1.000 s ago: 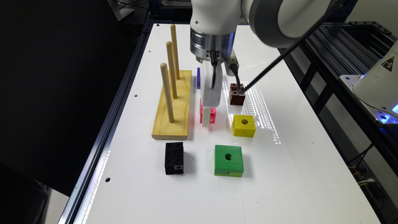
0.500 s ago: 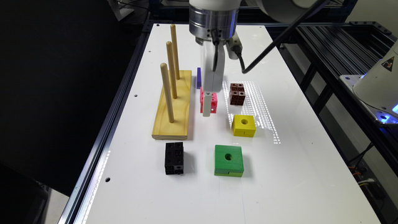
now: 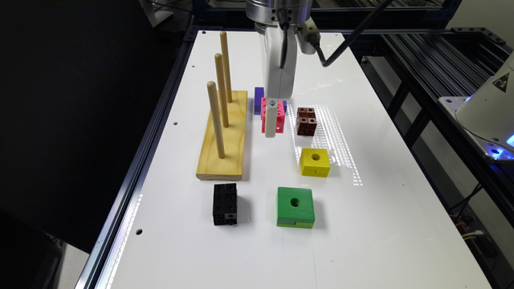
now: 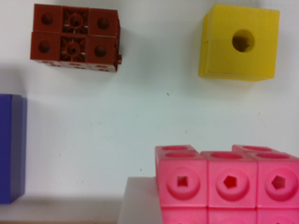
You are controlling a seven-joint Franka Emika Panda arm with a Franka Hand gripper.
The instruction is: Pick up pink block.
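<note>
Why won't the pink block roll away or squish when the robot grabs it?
The pink block has flat faces and square corners, so it probably sits still instead of rolling. It looks like hard plastic cubes snapped together, so it likely stays stiff, though a hard knock might pop the cubes apart. Being small, it is probably light.

White table [image 3: 361, 224] bears peg stand [image 3: 223, 138], brown [image 3: 306, 121], yellow [image 3: 315, 161], green [image 3: 295, 207], black blocks [image 3: 225, 204].

The arm rises vertically in the exterior view, wrist pointing straight down. The gripper [image 3: 272, 120] is clamped on the pink block [image 3: 277, 116], held clear of the counter [image 3: 361, 241].
</note>
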